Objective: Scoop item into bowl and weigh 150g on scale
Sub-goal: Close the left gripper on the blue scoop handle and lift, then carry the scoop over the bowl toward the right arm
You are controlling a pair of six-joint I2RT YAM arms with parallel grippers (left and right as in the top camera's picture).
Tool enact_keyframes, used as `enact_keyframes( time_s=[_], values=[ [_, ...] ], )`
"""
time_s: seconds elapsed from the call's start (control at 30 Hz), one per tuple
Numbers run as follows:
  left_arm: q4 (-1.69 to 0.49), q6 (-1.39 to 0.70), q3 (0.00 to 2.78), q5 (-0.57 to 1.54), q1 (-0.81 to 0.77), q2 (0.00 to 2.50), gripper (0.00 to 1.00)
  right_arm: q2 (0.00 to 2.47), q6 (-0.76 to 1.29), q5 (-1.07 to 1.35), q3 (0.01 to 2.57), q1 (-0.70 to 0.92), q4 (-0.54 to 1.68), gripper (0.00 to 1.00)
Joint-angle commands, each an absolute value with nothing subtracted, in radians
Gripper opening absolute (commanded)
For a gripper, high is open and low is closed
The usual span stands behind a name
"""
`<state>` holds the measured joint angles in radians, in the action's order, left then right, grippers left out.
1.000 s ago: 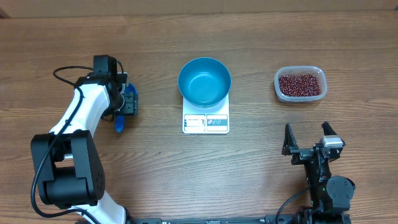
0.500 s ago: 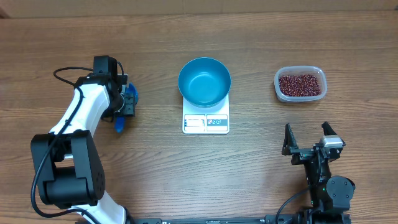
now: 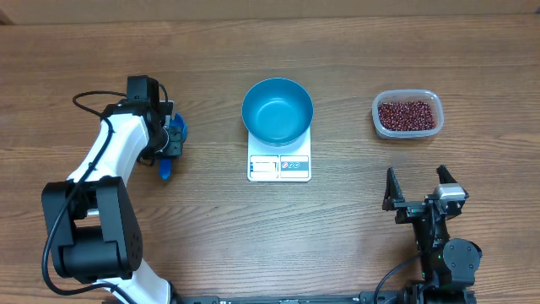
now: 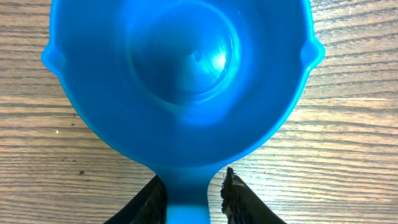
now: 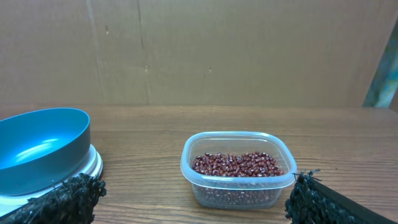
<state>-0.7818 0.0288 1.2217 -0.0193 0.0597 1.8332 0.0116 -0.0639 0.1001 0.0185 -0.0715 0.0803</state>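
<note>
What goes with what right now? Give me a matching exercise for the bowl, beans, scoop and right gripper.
Things:
1. bowl
2. beans
3. scoop
4. right gripper

Place or state:
A. in the clear tub
B. open, holding nothing
C. on the scale
D. handle between the left gripper fingers

Pairs: 1-C, 2-A, 3-D, 4-B

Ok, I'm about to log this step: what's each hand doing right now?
Left hand: fingers either side of the blue scoop handle; whether it grips cannot be told.
Right hand: open, holding nothing.
</note>
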Motion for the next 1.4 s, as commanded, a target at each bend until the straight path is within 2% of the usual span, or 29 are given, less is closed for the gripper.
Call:
enact_keyframes(
  time_s=[0.0,0.37,0.97,1.37],
  values=[
    [-0.786,0.03,1.213,-0.007,0.065,1.844,0.31,0.003,-0.068,0.099,0.008,-0.074,0.077,1.0],
    [-0.789,0.03,1.213,-0.007,0.065,1.844,0.04,0.003,-0.069,0.099,0.008,-0.074,0.077,1.0],
    [-0.828,0.022,1.265,-0.007,0.065,1.837,0.04,0.003,-0.068,0.099,0.008,-0.074,0.077,1.0],
    [-1.09,0.002,1.581,-0.007,0.063,1.83,0.04,0.003,-0.068,0.099,0.008,-0.074,0.077,1.0]
  ],
)
